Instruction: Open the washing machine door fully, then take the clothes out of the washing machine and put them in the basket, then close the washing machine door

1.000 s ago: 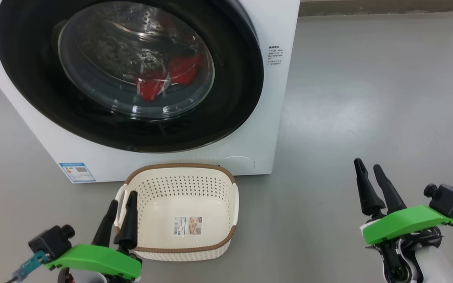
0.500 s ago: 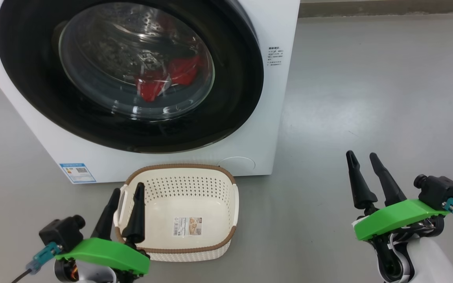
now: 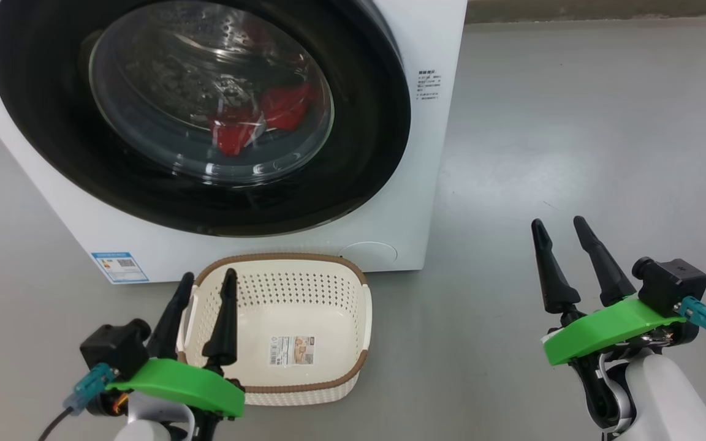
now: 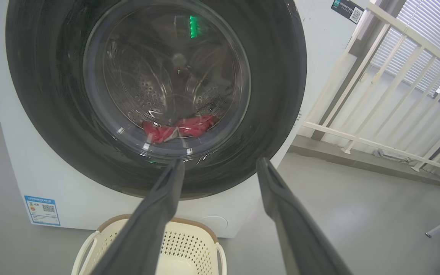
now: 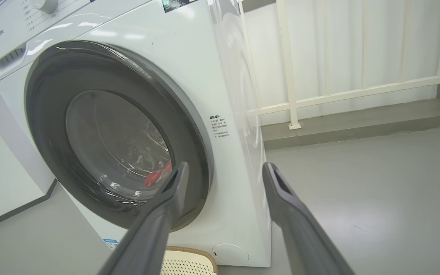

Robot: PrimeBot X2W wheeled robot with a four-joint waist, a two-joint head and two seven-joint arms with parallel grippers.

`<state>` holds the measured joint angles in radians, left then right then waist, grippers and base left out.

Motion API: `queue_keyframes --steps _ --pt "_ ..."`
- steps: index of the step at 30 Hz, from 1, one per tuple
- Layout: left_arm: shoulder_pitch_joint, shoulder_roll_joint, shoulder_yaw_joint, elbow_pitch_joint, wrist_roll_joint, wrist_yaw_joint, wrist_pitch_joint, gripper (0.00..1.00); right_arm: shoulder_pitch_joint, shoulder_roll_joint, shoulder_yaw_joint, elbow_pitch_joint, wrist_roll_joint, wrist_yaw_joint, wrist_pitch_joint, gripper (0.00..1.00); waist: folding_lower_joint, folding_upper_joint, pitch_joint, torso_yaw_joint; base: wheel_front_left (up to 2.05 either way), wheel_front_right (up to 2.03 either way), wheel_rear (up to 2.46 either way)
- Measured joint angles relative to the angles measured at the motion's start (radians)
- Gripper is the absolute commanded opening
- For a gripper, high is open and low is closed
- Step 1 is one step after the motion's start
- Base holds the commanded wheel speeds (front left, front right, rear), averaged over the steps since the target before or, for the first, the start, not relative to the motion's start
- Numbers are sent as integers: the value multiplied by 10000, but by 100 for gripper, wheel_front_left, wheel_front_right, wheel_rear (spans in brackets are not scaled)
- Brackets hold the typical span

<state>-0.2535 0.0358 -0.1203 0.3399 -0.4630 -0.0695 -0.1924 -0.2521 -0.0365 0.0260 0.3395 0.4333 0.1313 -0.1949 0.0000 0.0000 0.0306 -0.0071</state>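
Note:
The white washing machine [image 3: 432, 153] stands at the upper left, its round black-rimmed door [image 3: 359, 177] shut flat against the front. Red clothes [image 3: 255, 122] lie in the drum behind the glass, also red clothes [image 4: 178, 128] in the left wrist view. The cream basket [image 3: 304, 386] with brown rim sits empty on the floor before the machine. My left gripper [image 3: 209, 278] is open, its fingertips over the basket's left edge. My right gripper [image 3: 558, 223] is open above bare floor, right of the machine. The door [image 5: 193, 160] edge shows in the right wrist view.
Grey floor [image 3: 573, 122] spreads to the right of the machine. A white railing [image 5: 292, 99] on a low kerb runs behind the machine's right side. A blue label [image 3: 119, 266] sits at the machine's lower left.
Both grippers have moved up and forward, the left one further over the basket's left rim. Both stay open. Door, clothes and basket are unmoved.

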Motion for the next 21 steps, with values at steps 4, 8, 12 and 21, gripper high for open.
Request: queue_keyframes --steps 4,8,12,21 --pt "-197 0 -69 -2 397 4 -128 100 -27 -12 105 4 -408 0 -94 100 0 0 24 7 0 0 0" --pt "-360 0 -94 -17 844 90 -230 100 -256 -19 157 35 -863 2 -230 100 0 0 23 6 0 0 0" --pt "-383 0 -115 -40 1304 121 -357 100 -404 -56 171 98 -1300 2 -341 100 0 0 24 -5 0 0 0" --pt "-567 0 -188 -150 2146 196 -571 100 -473 -127 198 148 -2150 2 -571 100 0 0 139 -8 0 0 0"
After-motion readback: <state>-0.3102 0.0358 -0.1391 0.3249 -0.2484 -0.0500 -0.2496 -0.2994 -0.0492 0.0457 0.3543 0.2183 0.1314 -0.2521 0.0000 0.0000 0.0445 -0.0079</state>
